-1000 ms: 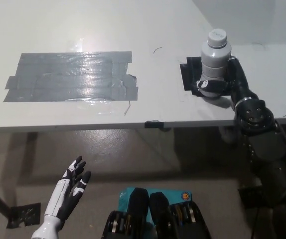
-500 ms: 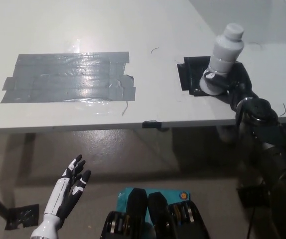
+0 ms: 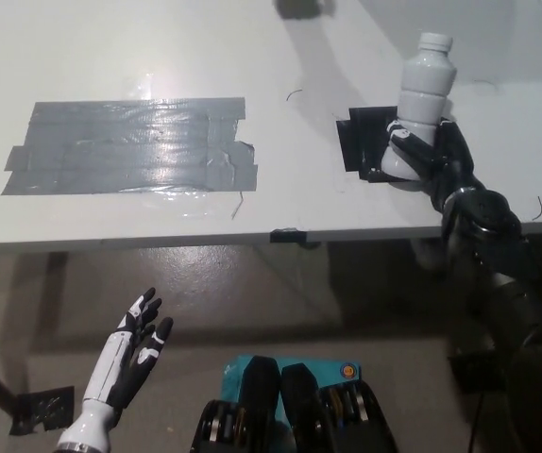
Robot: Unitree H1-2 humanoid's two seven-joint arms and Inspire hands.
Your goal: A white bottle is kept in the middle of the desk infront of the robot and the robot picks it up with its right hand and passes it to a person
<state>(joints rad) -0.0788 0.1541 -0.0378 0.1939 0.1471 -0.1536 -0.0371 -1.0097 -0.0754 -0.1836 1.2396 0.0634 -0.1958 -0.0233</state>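
The white bottle (image 3: 421,99) is held tilted, cap pointing up and away, on a black tape patch (image 3: 364,140) near the desk's right front. My black right hand (image 3: 426,156) is shut on the bottle's lower half, with the forearm running down to the bottom right. My white left hand (image 3: 131,354) rests open below the desk's front edge at the lower left.
A large patch of grey tape (image 3: 129,146) covers the left middle of the white desk (image 3: 280,203). A dark blurred shape (image 3: 301,8) shows at the top edge. A small black clip (image 3: 287,235) sits on the desk's front edge.
The bottle has gone from upright on the black patch to tilted away in my right hand. A dark shape has come in at the top edge. The left hand barely moved.
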